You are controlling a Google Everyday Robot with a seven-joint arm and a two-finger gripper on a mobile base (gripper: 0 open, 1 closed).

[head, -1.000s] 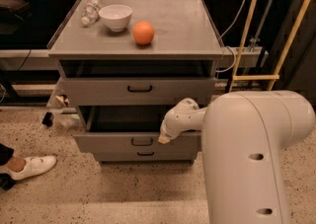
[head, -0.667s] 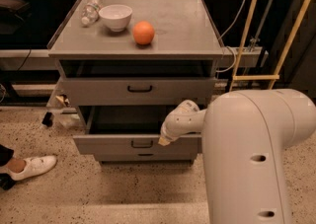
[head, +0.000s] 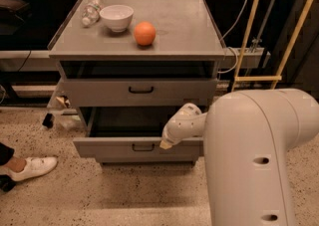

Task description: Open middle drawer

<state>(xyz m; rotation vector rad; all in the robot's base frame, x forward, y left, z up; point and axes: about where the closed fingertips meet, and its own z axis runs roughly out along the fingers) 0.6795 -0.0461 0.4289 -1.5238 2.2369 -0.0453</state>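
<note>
The middle drawer (head: 114,149) is a wide grey drawer with a small black bar handle (head: 143,147). It stands pulled out from the cabinet, and its dark interior shows behind the front. My gripper (head: 166,143) is at the drawer's front top edge, just right of the handle, at the end of a white wrist. My large white arm housing (head: 259,160) covers the right end of the drawer front.
The drawer above (head: 141,89) is less far out. On the cabinet top (head: 184,26) sit a white bowl (head: 116,17), an orange (head: 144,33) and a lying plastic bottle (head: 91,11). A person's white shoe (head: 30,168) rests on the floor at left. Yellow poles (head: 249,36) stand at right.
</note>
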